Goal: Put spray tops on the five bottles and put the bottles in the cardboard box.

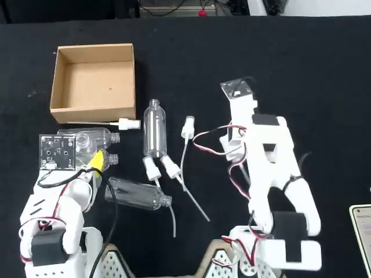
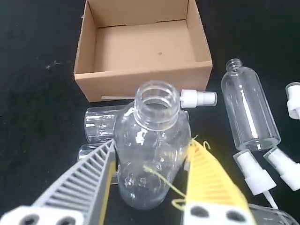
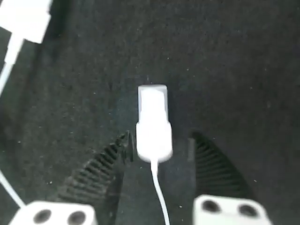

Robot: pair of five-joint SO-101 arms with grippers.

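Note:
My left gripper (image 2: pixel 152 145) is shut on a clear, capless bottle (image 2: pixel 150 154), its open neck pointing toward the cardboard box (image 2: pixel 145 82). The high view shows this gripper (image 1: pixel 90 157) just in front of the box (image 1: pixel 93 110). Two more bottles (image 2: pixel 101 124) lie under the held one. Another bottle (image 1: pixel 155 127) lies mid-table and one more (image 1: pixel 136 194) lies nearer the arms. My right gripper (image 3: pixel 159 138) is open, low over the table, its fingers either side of a white spray top (image 3: pixel 153 124) without touching it. Loose spray tops (image 1: pixel 128 123) (image 1: pixel 188 127) (image 1: pixel 152 168) lie around the middle bottle.
The table is covered in black cloth. The right arm (image 1: pixel 266 150) with red and white wires stands over the centre-right. Thin dip tubes (image 1: pixel 194 200) trail from the spray tops toward the front. A phone sits at the right edge.

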